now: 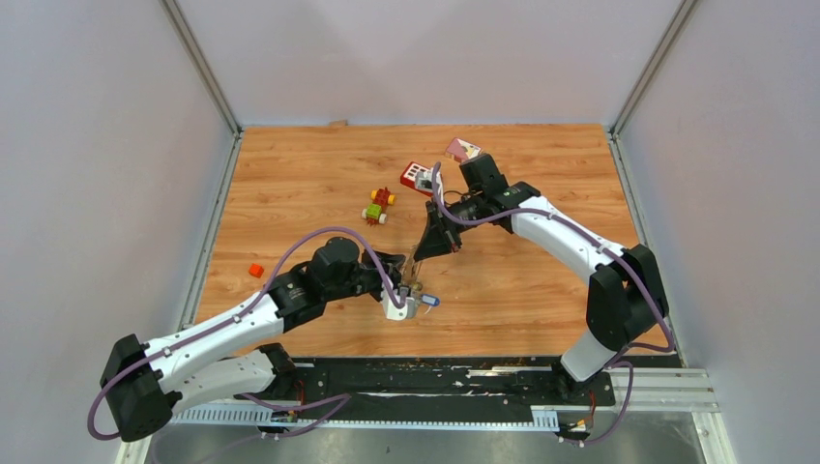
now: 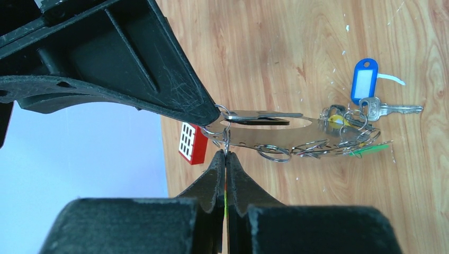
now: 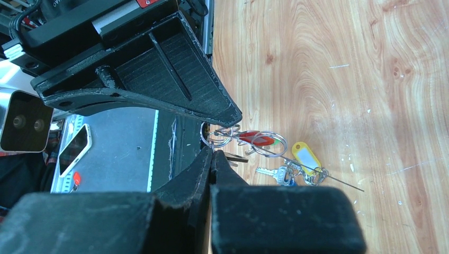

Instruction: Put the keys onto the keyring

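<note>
The keyring, a thin grey hoop seen almost edge-on, hangs just above the wood between both arms. My left gripper is shut on a wire loop at the keyring's near end. My right gripper is shut beside it, pinching the small ring of a dark-bladed key. The two tips nearly touch in the top view, left gripper and right gripper. Other keys hang bunched along the keyring: blue tag, yellow tag, red tag and a green one.
A red brick with white squares and a pink card lie at the back. A red-yellow-green block toy sits left of them. A small red cube lies near the left wall. The table's near edge rail is well away from the grippers.
</note>
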`<state>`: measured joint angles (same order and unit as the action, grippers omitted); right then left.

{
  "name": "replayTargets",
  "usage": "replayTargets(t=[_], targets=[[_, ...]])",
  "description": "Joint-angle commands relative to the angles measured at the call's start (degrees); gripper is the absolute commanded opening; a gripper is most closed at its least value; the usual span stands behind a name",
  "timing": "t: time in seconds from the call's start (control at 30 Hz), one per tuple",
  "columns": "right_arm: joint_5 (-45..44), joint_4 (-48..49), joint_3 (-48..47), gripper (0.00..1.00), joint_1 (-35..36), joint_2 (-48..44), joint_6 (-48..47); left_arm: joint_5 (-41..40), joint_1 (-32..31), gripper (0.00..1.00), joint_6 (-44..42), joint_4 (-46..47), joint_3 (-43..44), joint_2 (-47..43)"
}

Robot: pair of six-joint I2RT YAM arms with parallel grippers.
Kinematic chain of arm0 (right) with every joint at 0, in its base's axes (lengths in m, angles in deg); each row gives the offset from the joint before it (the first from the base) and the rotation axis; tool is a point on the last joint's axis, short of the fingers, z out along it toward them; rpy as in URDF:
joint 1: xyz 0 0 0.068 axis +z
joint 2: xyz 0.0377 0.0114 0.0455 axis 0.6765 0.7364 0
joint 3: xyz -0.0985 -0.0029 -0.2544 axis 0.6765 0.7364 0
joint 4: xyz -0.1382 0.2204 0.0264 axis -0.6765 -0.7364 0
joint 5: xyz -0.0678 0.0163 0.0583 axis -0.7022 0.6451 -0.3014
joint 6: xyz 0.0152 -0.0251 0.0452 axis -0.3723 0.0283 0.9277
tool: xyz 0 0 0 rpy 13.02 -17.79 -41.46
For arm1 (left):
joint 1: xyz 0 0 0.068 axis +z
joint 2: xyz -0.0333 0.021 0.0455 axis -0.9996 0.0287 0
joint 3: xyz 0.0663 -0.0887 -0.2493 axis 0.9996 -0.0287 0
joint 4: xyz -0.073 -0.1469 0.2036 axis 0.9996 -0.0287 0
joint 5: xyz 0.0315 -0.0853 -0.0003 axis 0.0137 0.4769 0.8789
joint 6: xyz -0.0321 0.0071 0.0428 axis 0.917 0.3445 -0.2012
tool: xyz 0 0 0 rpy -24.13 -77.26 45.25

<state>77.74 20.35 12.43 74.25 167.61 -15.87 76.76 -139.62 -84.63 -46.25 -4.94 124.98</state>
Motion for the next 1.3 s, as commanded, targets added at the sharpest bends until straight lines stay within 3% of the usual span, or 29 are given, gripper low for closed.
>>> replayTargets(t=[0.0, 1.03, 1.27], targets=[[0.7, 0.5, -0.2, 0.0, -0.4, -1.8, -1.5, 1.6, 0.6, 0.0, 2.2, 2.5, 1.9, -1.1], [0.9, -0.1, 0.0, 0.0, -1.8, -3.5, -2.6, 7.2, 3.4, 0.0, 9.1, 3.7, 5.1, 1.1], [2.2, -0.7, 0.3, 0.16, -3.0, -5.5, -4.3, 12.2, 6.0, 0.0, 15.3, 5.3, 6.6, 1.8]])
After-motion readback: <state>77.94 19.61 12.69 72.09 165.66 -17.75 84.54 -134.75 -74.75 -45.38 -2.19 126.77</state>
